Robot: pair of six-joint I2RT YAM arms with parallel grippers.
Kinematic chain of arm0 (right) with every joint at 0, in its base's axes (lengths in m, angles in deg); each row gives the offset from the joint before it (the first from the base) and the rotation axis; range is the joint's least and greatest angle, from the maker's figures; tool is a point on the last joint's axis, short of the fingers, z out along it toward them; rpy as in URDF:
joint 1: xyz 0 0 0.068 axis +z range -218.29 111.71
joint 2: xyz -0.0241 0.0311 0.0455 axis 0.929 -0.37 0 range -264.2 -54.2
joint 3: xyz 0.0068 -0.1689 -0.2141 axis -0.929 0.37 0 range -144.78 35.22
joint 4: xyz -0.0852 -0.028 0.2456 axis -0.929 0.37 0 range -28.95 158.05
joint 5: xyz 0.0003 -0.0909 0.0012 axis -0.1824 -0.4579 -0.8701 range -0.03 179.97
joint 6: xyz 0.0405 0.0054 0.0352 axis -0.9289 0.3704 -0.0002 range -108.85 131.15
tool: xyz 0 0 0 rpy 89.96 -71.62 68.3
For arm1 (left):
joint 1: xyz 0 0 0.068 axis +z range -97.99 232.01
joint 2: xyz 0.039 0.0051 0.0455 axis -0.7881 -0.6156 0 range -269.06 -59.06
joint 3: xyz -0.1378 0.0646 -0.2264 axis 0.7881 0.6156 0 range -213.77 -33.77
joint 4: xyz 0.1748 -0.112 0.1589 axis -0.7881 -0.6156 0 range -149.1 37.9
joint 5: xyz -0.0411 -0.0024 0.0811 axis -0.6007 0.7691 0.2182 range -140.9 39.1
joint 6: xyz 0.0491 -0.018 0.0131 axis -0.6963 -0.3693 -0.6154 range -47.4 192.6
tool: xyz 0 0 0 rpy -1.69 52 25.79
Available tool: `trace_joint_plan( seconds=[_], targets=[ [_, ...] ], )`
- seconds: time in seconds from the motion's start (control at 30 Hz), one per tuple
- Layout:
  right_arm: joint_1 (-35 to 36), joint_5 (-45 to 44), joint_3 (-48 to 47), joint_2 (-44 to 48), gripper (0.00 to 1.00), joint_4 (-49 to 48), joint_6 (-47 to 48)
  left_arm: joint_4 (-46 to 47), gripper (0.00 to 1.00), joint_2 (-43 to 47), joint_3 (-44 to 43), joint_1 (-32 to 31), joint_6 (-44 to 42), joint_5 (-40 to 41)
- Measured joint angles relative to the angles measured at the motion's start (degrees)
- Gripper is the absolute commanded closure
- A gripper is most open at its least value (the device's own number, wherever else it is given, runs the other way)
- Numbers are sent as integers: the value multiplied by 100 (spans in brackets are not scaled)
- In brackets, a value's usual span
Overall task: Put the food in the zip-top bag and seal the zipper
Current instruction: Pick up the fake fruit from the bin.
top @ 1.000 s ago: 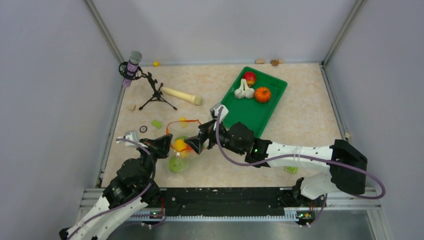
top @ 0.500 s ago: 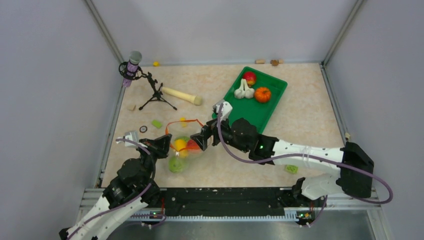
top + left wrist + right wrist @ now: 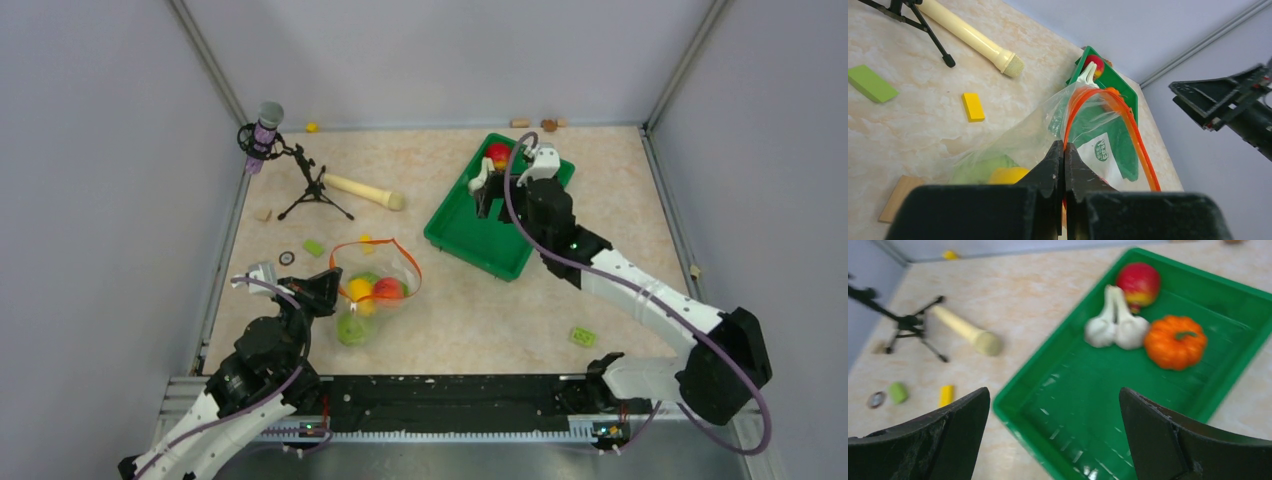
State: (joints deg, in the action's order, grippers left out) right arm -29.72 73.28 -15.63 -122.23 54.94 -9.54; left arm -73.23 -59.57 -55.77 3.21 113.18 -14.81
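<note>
The clear zip-top bag (image 3: pixel 385 272) lies near the left arm with its mouth held open. Its orange-red zipper (image 3: pixel 362 243) loops upward. Inside it are a yellow lemon (image 3: pixel 360 290), a red fruit (image 3: pixel 390 290) and a green apple (image 3: pixel 352 328). My left gripper (image 3: pixel 327 291) is shut on the zipper (image 3: pixel 1128 120) at the near rim, its tips (image 3: pixel 1064 146) pinching the plastic. My right gripper (image 3: pixel 490 197) hangs open and empty over the green tray (image 3: pixel 1073 405). The tray holds white garlic (image 3: pixel 1115 330), a red apple (image 3: pixel 1138 281) and an orange pumpkin (image 3: pixel 1175 341).
A beige microphone and another on a small tripod (image 3: pixel 310 185) stand at the back left. Small green (image 3: pixel 314 247) and yellow (image 3: pixel 366 239) blocks lie beside the bag. Another green block (image 3: pixel 582 337) lies front right. Walls enclose three sides.
My right gripper has pulled away from the bag's mouth and swung back right over the green tray. A red fruit now lies in the bag. The left gripper has not moved.
</note>
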Motion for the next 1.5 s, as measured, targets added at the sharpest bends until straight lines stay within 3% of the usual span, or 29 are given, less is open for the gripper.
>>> trace_joint_plan(
  seconds=[0.23,0.6,0.93,1.3,1.5],
  targets=[
    [-1097,-111,-920,-1508,1,1025,138,0,100,2,0,0,-2,22],
    [-2020,417,-2033,-3591,1,1134,1388,-20,100,2,4,0,-2,136],
    [-2048,505,-2225,-4203,1,981,2227,-33,100,2,4,0,-4,197],
    [-2048,151,-2632,-4881,1,704,2218,-33,100,2,9,0,-4,236],
    [-2048,13,-2736,-4979,9,693,2153,-33,100,2,15,0,-4,256]
  ],
)
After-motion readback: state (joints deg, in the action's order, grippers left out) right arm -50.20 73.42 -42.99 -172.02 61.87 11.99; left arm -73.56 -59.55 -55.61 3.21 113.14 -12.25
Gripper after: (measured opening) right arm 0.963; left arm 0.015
